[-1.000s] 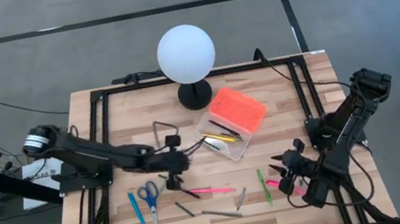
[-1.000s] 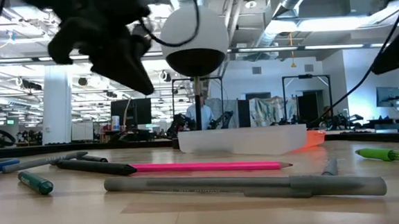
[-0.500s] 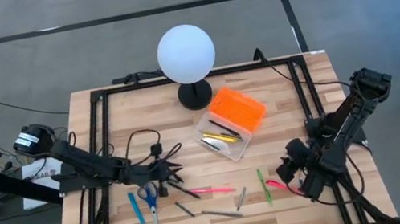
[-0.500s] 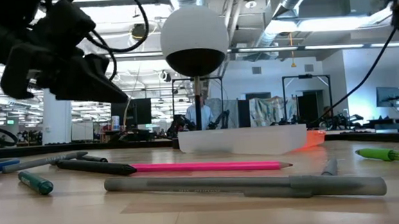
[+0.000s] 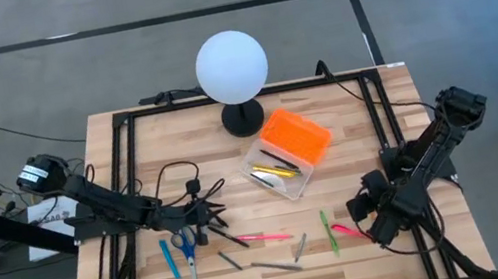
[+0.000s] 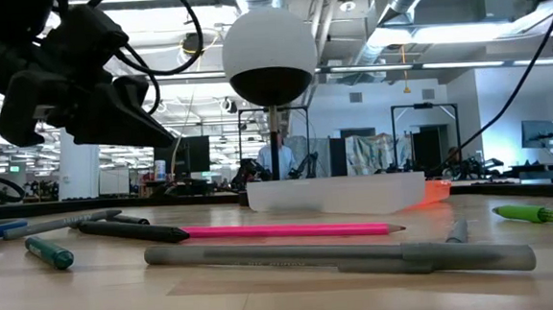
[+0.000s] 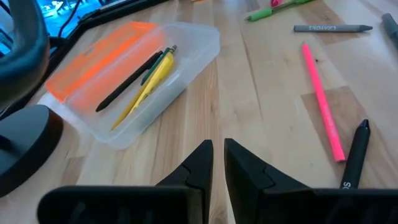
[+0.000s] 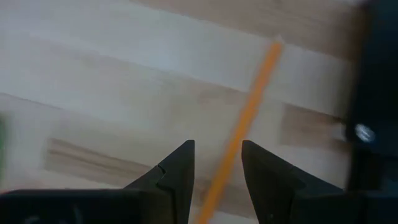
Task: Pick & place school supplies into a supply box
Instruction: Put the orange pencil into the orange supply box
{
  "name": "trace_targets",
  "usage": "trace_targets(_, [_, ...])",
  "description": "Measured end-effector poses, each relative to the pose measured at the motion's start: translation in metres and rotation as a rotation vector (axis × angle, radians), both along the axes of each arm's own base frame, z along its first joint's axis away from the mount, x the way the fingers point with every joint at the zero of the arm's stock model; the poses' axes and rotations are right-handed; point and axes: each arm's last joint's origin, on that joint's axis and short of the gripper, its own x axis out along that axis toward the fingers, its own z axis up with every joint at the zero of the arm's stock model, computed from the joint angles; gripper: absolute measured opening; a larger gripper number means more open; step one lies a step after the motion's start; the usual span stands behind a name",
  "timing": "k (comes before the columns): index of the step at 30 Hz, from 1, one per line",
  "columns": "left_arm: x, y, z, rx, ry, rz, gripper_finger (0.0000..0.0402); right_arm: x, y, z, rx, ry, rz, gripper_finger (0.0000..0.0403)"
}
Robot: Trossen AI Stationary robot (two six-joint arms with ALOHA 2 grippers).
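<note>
The supply box (image 5: 278,171) stands open mid-table, its clear tray (image 7: 186,59) holding a yellow and a black pen (image 7: 148,81) and its orange lid (image 5: 295,135) lying behind it. School supplies lie flat along the near side: a pink pencil (image 7: 320,102), a black pen (image 7: 354,155), scissors (image 5: 185,241), grey pens (image 6: 340,257) and a green marker (image 5: 328,231). My left gripper (image 7: 217,149) hovers left of the box. It is shut to a narrow slit with nothing in it. My right gripper (image 8: 217,155) is open and points down at the near right. An orange pencil (image 8: 252,118) runs between its fingers.
A white globe lamp (image 5: 232,66) on a black base stands behind the box. Black frame rails (image 5: 126,160) run along the table's sides. A blue pen (image 5: 168,259) lies near the left rail. Bare wood lies between the box and the row of pens.
My left gripper has drawn back from the box toward the table's left edge and sunk, tipping from pointing steeply down to nearer level. It then stayed still. My right gripper has rolled about its axis and tipped further down over the pencil at the near right.
</note>
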Motion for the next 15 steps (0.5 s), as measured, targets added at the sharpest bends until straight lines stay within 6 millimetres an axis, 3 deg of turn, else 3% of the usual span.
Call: trace_targets(15, [0.0, 0.0, 0.0, -0.021, -0.008, 0.008, 0.0034, 0.003, 0.008, -0.035, -0.082, 0.16, -0.041, 0.0124])
